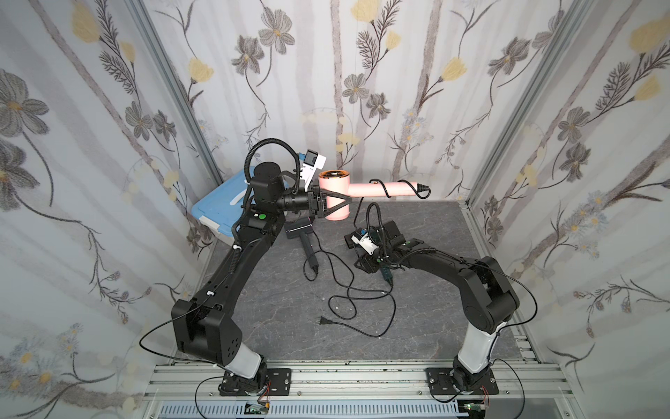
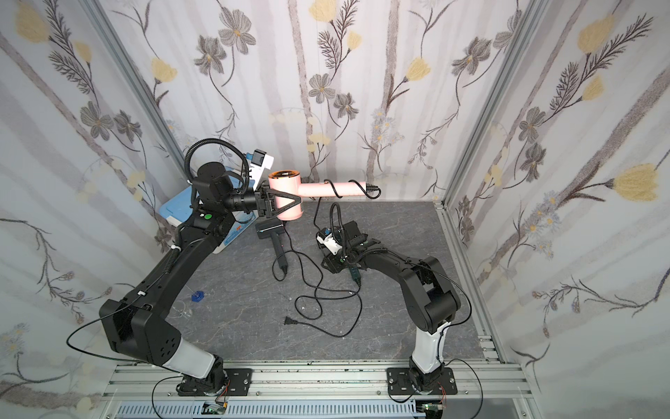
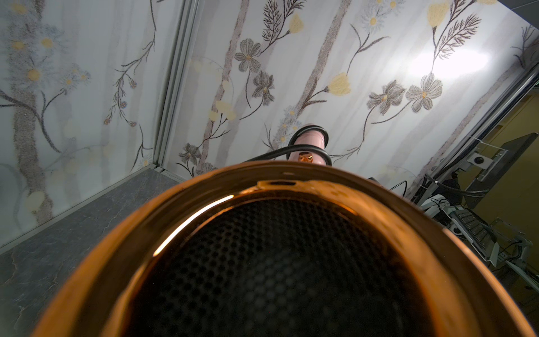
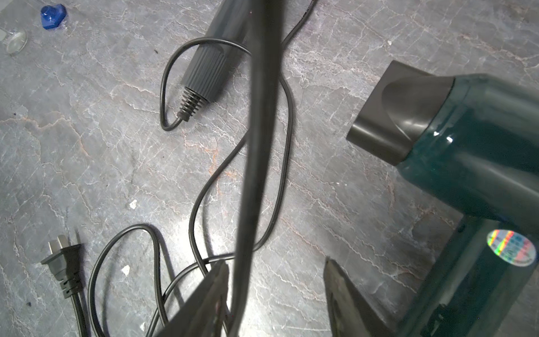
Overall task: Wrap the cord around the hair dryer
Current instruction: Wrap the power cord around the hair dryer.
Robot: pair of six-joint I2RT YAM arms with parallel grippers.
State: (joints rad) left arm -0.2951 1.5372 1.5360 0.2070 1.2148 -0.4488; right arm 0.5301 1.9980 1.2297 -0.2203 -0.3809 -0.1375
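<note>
Cord [image 4: 258,131] loops around the handle of the pink hair dryer [image 1: 362,189], which is held clear of the grey table [image 1: 435,312]. The left gripper [image 1: 339,197] is clamped on the dryer's barrel, and the handle points level toward the robot's right. From the handle the cord drops toward the right gripper [image 4: 275,265], low over the table. In the right wrist view the cord runs between that gripper's two fingers, close beside one. The fingers stand apart with a clear gap and do not pinch it. More cord lies in loose curls on the table near a plug [image 4: 62,262]. A black dryer [image 1: 301,232] and a teal dryer [image 4: 481,163] lie nearby.
</note>
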